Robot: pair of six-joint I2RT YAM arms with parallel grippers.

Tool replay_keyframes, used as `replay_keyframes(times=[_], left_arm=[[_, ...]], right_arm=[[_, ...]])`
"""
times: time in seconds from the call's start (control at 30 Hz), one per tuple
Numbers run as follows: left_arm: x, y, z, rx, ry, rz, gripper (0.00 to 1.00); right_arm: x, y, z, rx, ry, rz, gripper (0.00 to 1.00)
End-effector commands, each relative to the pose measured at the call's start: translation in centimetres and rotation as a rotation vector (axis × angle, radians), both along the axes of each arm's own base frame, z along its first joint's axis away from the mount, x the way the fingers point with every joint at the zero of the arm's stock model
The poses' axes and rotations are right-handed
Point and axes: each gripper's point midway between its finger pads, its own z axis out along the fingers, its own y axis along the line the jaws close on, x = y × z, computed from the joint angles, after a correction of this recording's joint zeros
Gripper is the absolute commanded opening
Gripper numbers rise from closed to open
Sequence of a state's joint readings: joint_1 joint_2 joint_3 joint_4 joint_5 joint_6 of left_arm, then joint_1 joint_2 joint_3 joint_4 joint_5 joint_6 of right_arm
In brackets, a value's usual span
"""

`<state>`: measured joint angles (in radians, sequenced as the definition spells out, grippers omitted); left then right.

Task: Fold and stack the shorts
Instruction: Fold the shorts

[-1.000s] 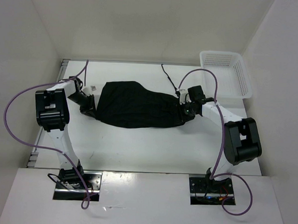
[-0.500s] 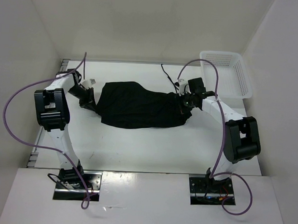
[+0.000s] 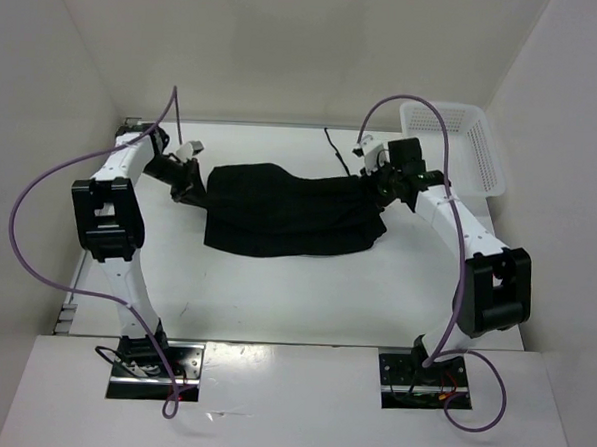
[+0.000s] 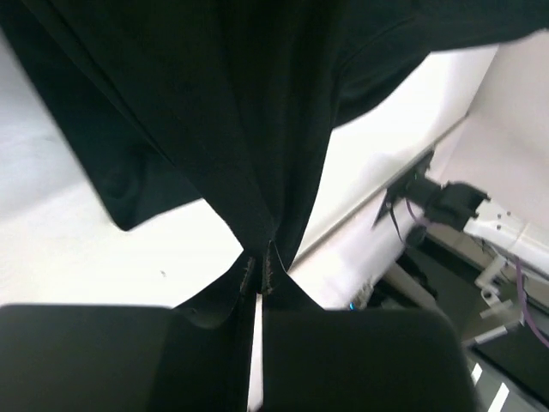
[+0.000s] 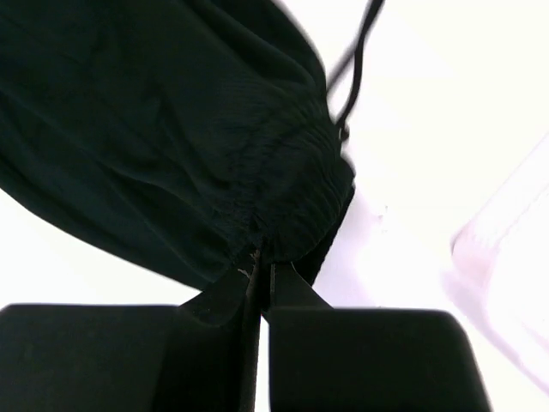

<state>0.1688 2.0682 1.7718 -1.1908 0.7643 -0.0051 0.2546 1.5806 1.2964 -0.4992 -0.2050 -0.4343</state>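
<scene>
The black shorts (image 3: 284, 211) lie stretched across the middle of the white table, partly lifted at both ends. At the left end, my left gripper (image 3: 193, 186) is shut on the shorts' edge; in the left wrist view the fabric (image 4: 249, 129) hangs taut from the pinched jaws (image 4: 260, 273). My right gripper (image 3: 376, 193) is shut on the gathered waistband at the right end, seen bunched in the right wrist view (image 5: 283, 189) above the closed jaws (image 5: 261, 268). A thin black drawstring (image 5: 356, 64) trails off the waistband toward the back.
A white lattice basket (image 3: 463, 142) stands at the back right corner, close to the right arm. White walls close in the table on the left, back and right. Purple cables loop over both arms.
Both grippers have closed on the shorts' ends and moved toward the back of the table, lifting the ends of the fabric with them.
</scene>
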Motion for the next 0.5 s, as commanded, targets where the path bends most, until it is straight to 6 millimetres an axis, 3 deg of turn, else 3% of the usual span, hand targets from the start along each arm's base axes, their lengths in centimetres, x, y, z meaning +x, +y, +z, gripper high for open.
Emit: replay_keyframes(times=[0.0, 0.03, 0.23, 0.33, 0.37, 0.4, 0.43, 0.47], left_arm=[[-3.2, -2.1, -0.7, -0.055, 0.117, -0.036, 0.05], [-3.5, -2.0, -1.3, -0.044, 0.127, -0.036, 0.06], [-5.7, -2.2, -4.5, -0.026, 0.226, -0.049, 0.06], [-5.4, -2.5, -4.2, -0.052, 0.21, -0.046, 0.06], [-5.1, -2.7, -3.4, -0.069, 0.204, -0.045, 0.06], [-4.8, -2.9, -3.2, -0.083, 0.205, -0.043, 0.06], [-4.6, -3.0, -3.0, -0.096, 0.209, -0.042, 0.07], [-4.2, -3.4, -2.5, -0.104, 0.19, -0.051, 0.07]], right_arm=[[-1.2, -3.8, -1.7, -0.107, 0.005, -0.043, 0.0], [-1.1, -4.7, -2.1, -0.124, 0.003, -0.072, 0.0], [-2.3, -5.9, -4.8, -0.16, 0.036, -0.092, 0.0], [-2.9, -6.2, -5.9, -0.17, 0.045, -0.097, 0.01], [-2.7, -6.4, -5.8, -0.173, 0.037, -0.117, 0.1], [-2.4, -6.8, -5.6, -0.189, 0.023, -0.135, 0.25], [-2.4, -7.0, -5.6, -0.197, 0.022, -0.143, 0.3], [-1.5, -7.1, -4.8, -0.198, -0.015, -0.156, 0.41]])
